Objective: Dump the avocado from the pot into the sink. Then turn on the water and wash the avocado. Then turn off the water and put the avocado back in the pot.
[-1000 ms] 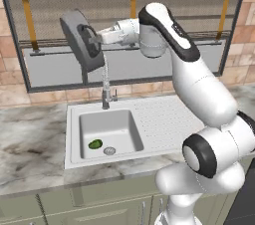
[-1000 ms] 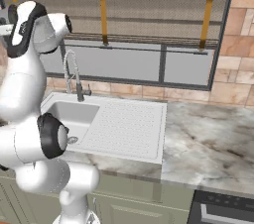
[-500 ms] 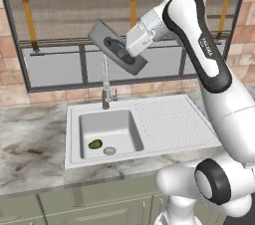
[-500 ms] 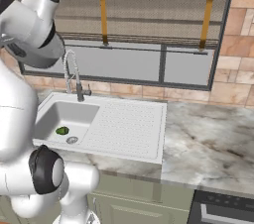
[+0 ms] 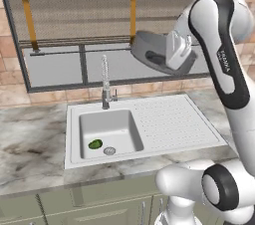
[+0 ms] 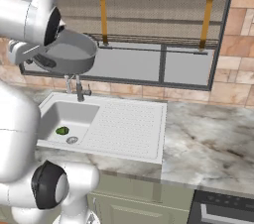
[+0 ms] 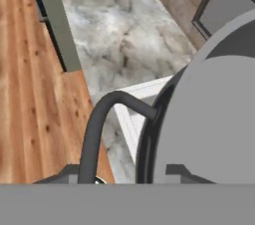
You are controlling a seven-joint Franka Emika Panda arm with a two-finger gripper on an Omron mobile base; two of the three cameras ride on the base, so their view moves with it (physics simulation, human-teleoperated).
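The grey pot [image 5: 149,50] hangs high over the sink's drainboard, nearly upright with a slight tilt, and my gripper [image 5: 175,56] is shut on its dark loop handle [image 7: 98,124]. From the right base view the pot [image 6: 69,52] sits in front of the window, above the faucet. The hand view looks along the pot's wall [image 7: 214,124] with the handle running down between my fingertips. The avocado [image 5: 94,144] lies in the sink [image 5: 107,122] basin, just left of the drain [image 5: 109,151]. It is also seen as a small green lump [image 6: 62,130] at the basin floor.
The faucet [image 5: 105,82] stands at the back of the basin, no water running. The ridged drainboard [image 5: 172,122] lies right of the basin. Marble counter [image 6: 208,139] extends to the right, and a window with yellow bars [image 5: 133,0] is behind.
The arm has swung the pot from the left, above the faucet, rightward over the drainboard and turned it from tipped towards upright. The avocado has stayed in the basin.
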